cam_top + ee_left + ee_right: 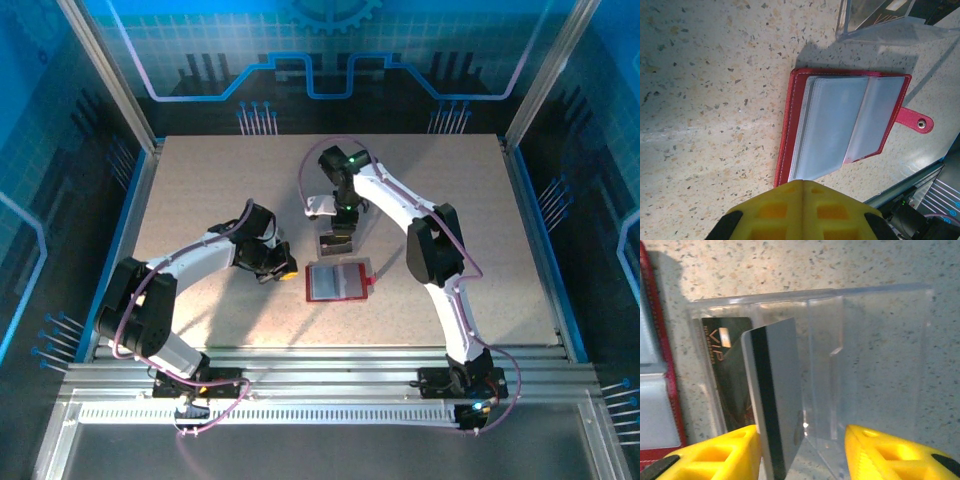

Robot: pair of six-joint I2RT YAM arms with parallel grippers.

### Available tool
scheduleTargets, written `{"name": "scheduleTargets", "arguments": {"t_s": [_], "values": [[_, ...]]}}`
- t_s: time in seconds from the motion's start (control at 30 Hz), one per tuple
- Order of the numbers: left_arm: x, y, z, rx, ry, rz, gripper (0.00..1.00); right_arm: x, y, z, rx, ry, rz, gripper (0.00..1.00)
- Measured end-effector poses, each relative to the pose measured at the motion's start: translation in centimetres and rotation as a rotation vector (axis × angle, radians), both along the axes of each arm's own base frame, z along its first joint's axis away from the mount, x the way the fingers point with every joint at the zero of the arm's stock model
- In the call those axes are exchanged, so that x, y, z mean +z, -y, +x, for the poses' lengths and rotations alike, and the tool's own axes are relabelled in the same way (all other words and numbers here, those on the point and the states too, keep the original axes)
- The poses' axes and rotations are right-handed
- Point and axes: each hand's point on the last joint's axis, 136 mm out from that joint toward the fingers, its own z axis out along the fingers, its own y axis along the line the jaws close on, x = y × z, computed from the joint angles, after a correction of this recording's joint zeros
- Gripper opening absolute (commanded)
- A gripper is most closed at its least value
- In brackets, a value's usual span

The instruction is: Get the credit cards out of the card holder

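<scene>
The red card holder (338, 282) lies open on the table, its pale grey pockets (840, 125) facing up and its clasp tab (916, 121) out to one side. My left gripper (802, 182) is shut, its yellow tips meeting just off the holder's left edge. My right gripper (802, 432) hangs open over a clear tray (880, 340). A grey credit card (777, 390) with a black stripe stands on edge in the tray, leaning against the left finger (735, 447). A black credit card (725, 370) lies flat in the tray.
The clear tray (336, 243) sits just beyond the card holder, near the table's middle. The holder's red edge (660, 340) runs close beside the tray. Aluminium rails (320, 365) line the near table edge.
</scene>
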Motion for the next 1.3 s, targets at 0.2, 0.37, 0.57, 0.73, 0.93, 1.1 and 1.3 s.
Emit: {"name": "scheduleTargets", "arguments": {"t_s": [0.2, 0.37, 0.57, 0.73, 0.93, 1.1, 1.3], "values": [[0.0, 0.0, 0.0, 0.000, 0.000, 0.000, 0.00, 0.2, -0.5, 1.3, -0.001, 0.064, 0.002, 0.43], [0.0, 0.0, 0.0, 0.000, 0.000, 0.000, 0.00, 0.4, -0.7, 1.8, 0.000, 0.094, 0.005, 0.43], [0.0, 0.0, 0.0, 0.000, 0.000, 0.000, 0.00, 1.3, -0.6, 2.5, -0.007, 0.147, 0.003, 0.42], [0.0, 0.0, 0.0, 0.000, 0.000, 0.000, 0.00, 2.8, -0.4, 2.9, -0.016, 0.216, 0.008, 0.42], [0.1, 0.0, 0.1, 0.000, 0.005, -0.002, 0.00, 4.6, -0.1, 2.7, -0.078, 0.268, 0.044, 0.42], [0.3, 0.3, 0.4, -0.002, 0.021, -0.014, 0.00, 7.0, -0.4, 0.5, -0.288, 0.206, 0.206, 0.32], [-0.2, 0.9, 0.9, -0.008, 0.020, -0.042, 0.00, 7.7, -0.3, -4.1, -0.680, -0.038, 0.462, 0.28]]}}
